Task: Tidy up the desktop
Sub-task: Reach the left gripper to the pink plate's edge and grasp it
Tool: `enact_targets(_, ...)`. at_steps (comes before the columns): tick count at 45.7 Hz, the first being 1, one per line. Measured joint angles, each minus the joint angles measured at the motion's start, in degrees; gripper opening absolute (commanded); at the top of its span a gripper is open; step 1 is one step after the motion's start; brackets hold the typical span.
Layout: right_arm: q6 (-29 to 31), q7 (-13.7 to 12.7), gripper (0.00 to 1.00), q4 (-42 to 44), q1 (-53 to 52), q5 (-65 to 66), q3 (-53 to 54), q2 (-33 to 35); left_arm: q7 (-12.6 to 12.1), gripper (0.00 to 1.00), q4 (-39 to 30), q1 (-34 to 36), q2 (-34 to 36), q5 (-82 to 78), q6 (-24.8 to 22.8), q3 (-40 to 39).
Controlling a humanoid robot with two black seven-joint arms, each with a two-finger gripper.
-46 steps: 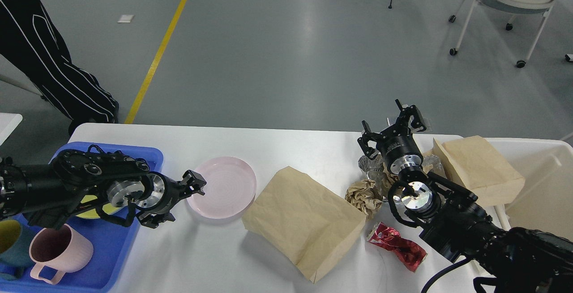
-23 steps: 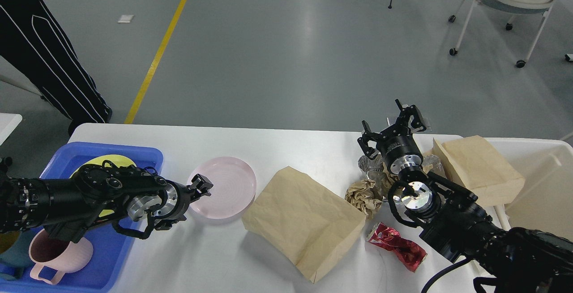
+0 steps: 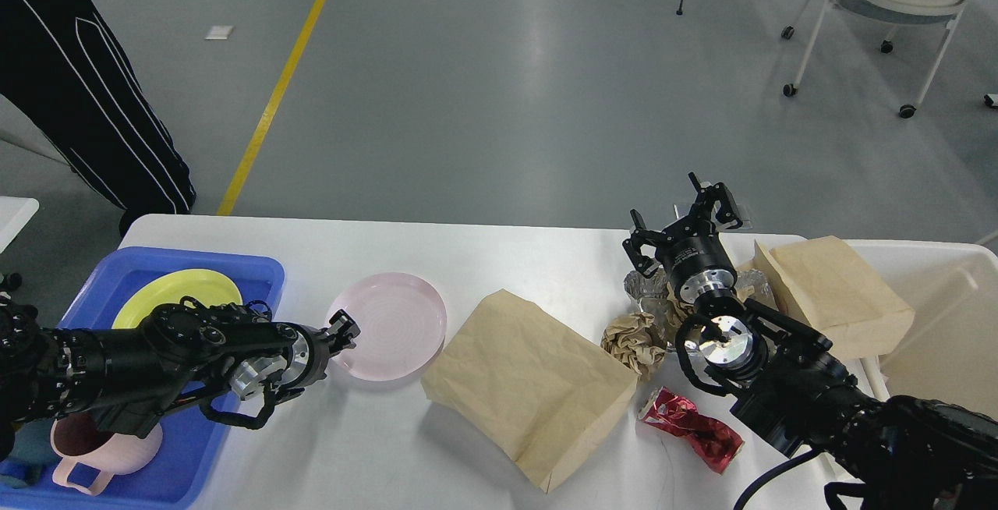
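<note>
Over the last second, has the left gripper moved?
Yes. The left gripper has dropped lower in the view, uncovering the yellow plate in the blue plastic tray, and its tip sits at the near-left rim of the round pink plate.

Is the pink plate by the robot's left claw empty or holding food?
Empty. The pink plate lies flat on the white table, and its whole inner surface shows bare, nothing resting in it.

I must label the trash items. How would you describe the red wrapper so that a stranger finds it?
On the white desktop, look just right of the large flat paper bag, near the front edge. The red wrapper lies there: crumpled, shiny foil, the only red thing among brown paper.
</note>
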State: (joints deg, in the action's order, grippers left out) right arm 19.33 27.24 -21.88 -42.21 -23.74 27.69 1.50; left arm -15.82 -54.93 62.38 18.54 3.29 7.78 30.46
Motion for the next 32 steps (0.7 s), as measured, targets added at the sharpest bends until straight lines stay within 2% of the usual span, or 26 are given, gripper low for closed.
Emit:
enact_targets(6, 0.0, 0.0, 1.0, 0.0, 0.0, 0.0, 0.0, 0.0, 0.53, 0.24, 0.12, -0.24, -0.08, -0.03, 0.03, 0.1)
enact_targets(14, 0.0, 0.0, 1.0, 0.0, 0.0, 0.03, 0.0, 0.0, 0.6, 0.13, 0.13, -0.66, -0.36, -0.03, 0.04, 0.15)
enact_targets(18, 0.0, 0.0, 1.0, 0.0, 0.0, 0.05, 0.0, 0.0, 0.59, 0.0, 0.12, -0.78, -0.56, -0.06, 0.04, 0.19)
enact_targets(32, 0.0, 0.0, 1.0, -0.01, 0.02, 0.0, 0.0, 0.0, 0.61, 0.0, 0.06, -1.05, -0.32, -0.36, -0.53, 0.27)
